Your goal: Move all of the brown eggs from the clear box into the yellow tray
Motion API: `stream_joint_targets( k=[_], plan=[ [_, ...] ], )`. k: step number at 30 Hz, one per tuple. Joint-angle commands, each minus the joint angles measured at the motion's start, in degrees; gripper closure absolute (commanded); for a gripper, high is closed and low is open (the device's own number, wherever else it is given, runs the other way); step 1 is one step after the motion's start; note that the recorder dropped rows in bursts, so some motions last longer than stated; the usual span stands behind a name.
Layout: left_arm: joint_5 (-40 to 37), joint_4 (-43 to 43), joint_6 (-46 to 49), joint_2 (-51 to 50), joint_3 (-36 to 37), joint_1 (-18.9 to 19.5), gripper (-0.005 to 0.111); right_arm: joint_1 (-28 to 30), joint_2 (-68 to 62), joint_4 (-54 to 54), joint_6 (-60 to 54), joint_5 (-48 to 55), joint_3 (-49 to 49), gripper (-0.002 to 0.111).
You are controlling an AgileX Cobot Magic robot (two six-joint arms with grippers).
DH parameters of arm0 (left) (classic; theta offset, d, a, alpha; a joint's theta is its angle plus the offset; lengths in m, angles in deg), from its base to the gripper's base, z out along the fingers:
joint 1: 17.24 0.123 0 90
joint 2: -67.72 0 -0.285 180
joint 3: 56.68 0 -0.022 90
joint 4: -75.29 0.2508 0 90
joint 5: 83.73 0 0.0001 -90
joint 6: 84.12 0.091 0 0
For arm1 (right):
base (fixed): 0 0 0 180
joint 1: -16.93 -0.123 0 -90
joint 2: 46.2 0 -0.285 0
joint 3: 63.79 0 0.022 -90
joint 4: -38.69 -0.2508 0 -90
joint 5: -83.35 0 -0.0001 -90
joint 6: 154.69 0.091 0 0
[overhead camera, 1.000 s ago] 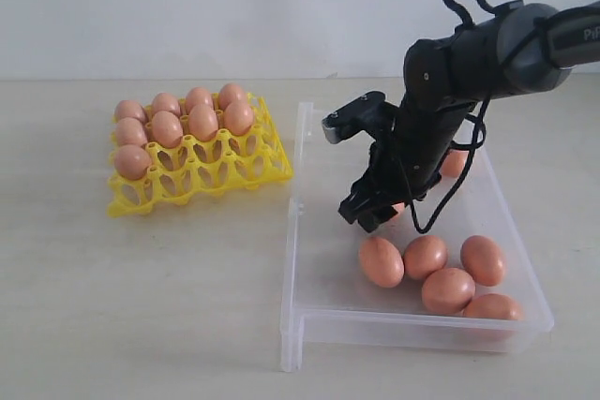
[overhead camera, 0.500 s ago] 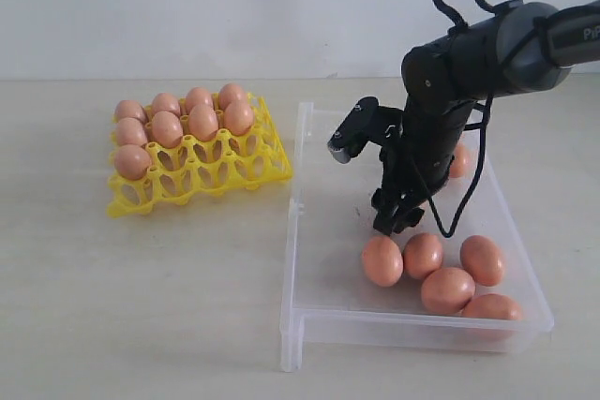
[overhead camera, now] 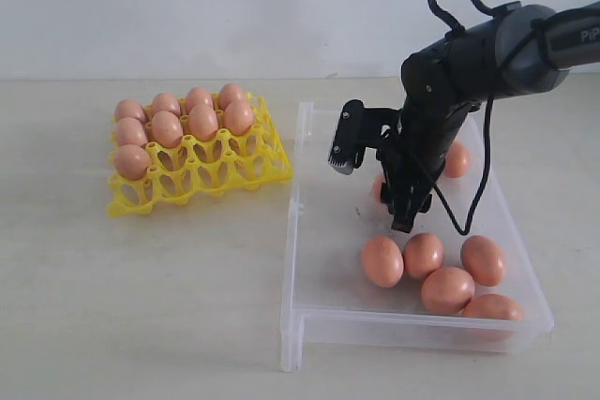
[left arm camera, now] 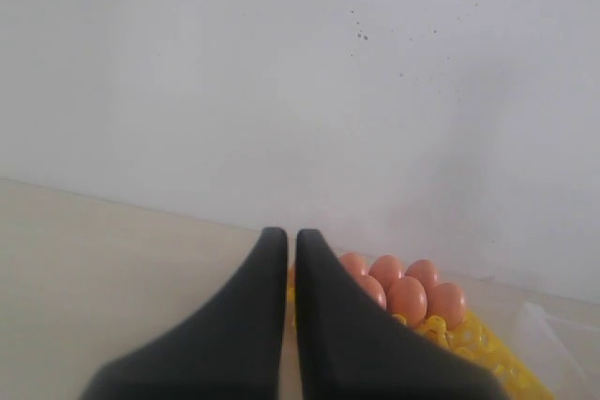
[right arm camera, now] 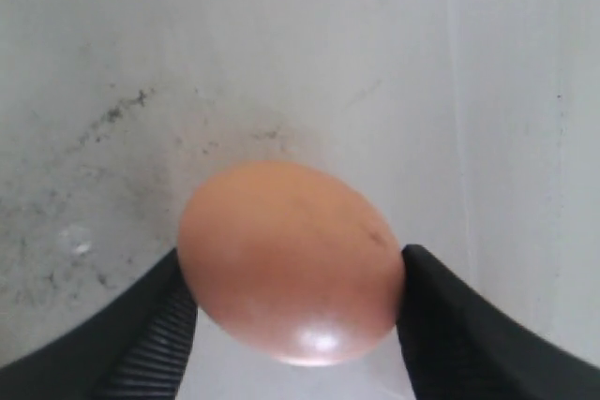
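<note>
1. Looking through the exterior view, you have the yellow tray (overhead camera: 202,185) on the left of the bench (overhead camera: 141,306). The clear box (overhead camera: 412,330) lies just beside it on the right, and you cannot tell whether the two touch.
2. Nine brown eggs (overhead camera: 202,122) sit in the tray: four in the back row, four in the next row, and one in the left cup of the third row.
3. Seven more lie in the box. Five are clustered near its front wall. One (overhead camera: 457,159) is towards the far right, partly hidden behind the right arm (overhead camera: 469,53). One (overhead camera: 377,188) shows at the arm's tip.
4. Your right jaws point down into the middle of the box, just behind the cluster. From this camera you cannot tell how they stand.
5. In the left wrist view, your left jaws are together, with only a thin slit between the dark fingers (left arm camera: 356,325). Beyond them you see eggs (left arm camera: 408,297) in the tray (left arm camera: 469,344), a corner of the box (left arm camera: 562,334) and a pale wall (left arm camera: 281,63).
6. In the right wrist view, your right jaws are clamped on one brown egg (right arm camera: 291,259), with a ribbed pad (right arm camera: 155,344) touching each side. The box's scuffed floor (right arm camera: 112,119) lies behind it. Whether the egg is off that floor, you cannot tell.
</note>
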Motion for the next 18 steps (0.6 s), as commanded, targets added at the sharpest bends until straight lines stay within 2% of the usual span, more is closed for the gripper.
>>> stream_joint_targets(
  k=[1,10,18],
  plan=[
    [0.0,-0.2,0.5,0.2,-0.2,-0.2,0.103,0.3,-0.1,1.1,-2.4,-3.1,-0.2,0.052],
    [0.0,-0.2,0.5,0.2,-0.2,-0.2,0.103,0.3,-0.1,2.1,0.4,-3.5,-0.2,0.053],
    [0.0,-0.2,0.5,0.2,-0.2,-0.2,0.103,0.3,-0.1,1.3,1.1,-10.5,-0.2,0.053]
  ],
)
